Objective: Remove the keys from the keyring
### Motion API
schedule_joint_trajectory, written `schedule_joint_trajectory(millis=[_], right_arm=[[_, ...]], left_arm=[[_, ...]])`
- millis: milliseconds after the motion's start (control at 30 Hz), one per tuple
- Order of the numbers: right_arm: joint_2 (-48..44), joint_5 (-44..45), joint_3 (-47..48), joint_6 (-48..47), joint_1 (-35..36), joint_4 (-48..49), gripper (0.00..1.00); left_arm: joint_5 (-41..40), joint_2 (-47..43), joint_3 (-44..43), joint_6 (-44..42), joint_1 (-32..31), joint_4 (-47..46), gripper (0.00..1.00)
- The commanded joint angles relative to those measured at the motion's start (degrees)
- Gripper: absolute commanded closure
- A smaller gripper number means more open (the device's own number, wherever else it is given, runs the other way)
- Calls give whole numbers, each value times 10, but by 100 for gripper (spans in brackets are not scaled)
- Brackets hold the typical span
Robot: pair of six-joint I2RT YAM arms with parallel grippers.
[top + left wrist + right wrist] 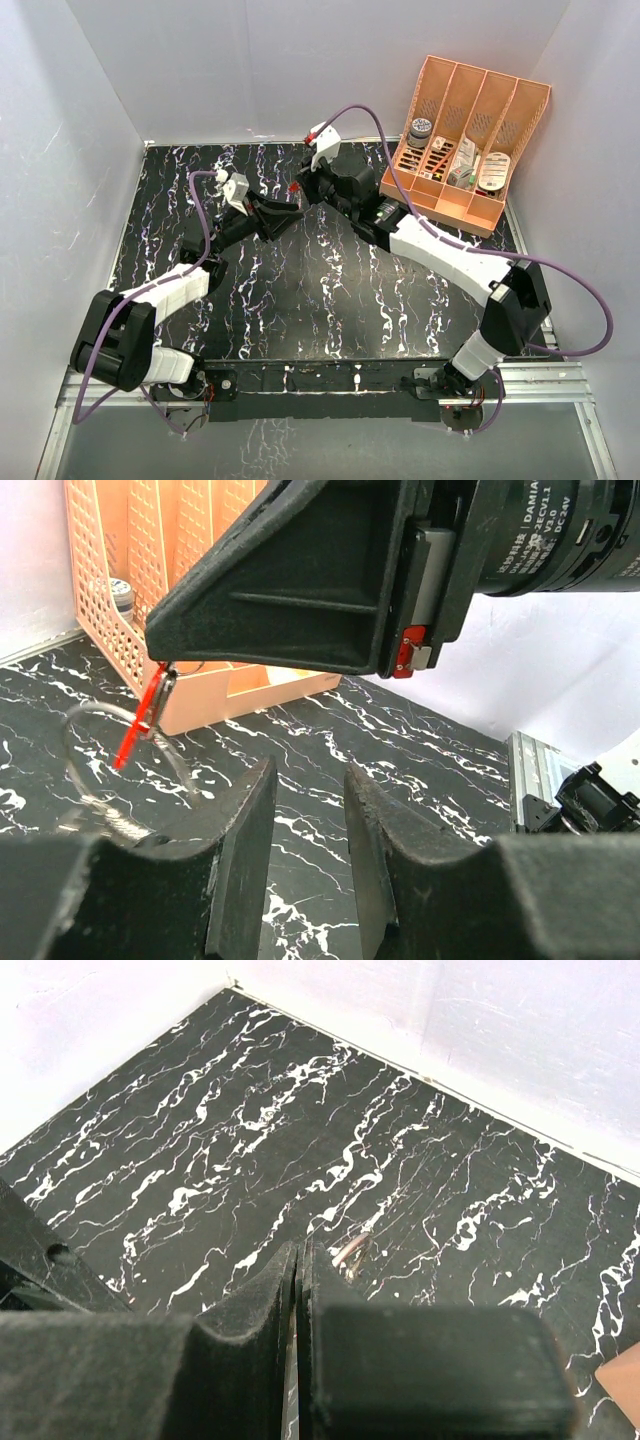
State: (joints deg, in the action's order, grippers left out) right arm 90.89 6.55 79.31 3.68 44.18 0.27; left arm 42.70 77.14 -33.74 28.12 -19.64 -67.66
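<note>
My right gripper (300, 1250) is shut, and a grey-brown key (351, 1250) pokes out beside its right finger. In the left wrist view its tip (162, 660) pinches the top of a red-headed key (138, 725) and a grey key (162, 692), held above the table. The thin wire keyring (80, 780) hangs blurred below them. My left gripper (310, 775) is open and empty, just below and to the right of the hanging bunch. From above, both grippers meet at the table's far middle: the left (288, 212), the right (301, 190), and the red key (293, 187).
A peach slotted organizer (465, 140) with small items stands at the back right, and also shows in the left wrist view (200, 540). The black marbled table (320, 310) is walled in white on three sides. Purple cables loop over both arms.
</note>
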Motion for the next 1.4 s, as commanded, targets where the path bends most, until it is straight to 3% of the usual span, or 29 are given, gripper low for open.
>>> schedule_joint_trajectory(millis=[0, 167, 333, 800, 933, 1367], right_arm=[[-51, 18, -8, 12, 8, 43, 100], [-62, 24, -14, 20, 19, 39, 100], [-76, 28, -23, 27, 31, 40, 100], [-89, 37, -35, 36, 58, 43, 100], [-93, 43, -35, 36, 64, 43, 100], [-109, 66, -43, 35, 83, 35, 100]], left_arm=[[6, -23, 9, -14, -6, -49, 68], [-23, -31, 21, -39, -13, -50, 70], [-34, -31, 20, -52, -16, -49, 85], [-40, -2, 12, -46, -29, -83, 84], [-45, 4, 15, -45, -31, -85, 88], [-137, -10, 30, -54, -32, -82, 94]])
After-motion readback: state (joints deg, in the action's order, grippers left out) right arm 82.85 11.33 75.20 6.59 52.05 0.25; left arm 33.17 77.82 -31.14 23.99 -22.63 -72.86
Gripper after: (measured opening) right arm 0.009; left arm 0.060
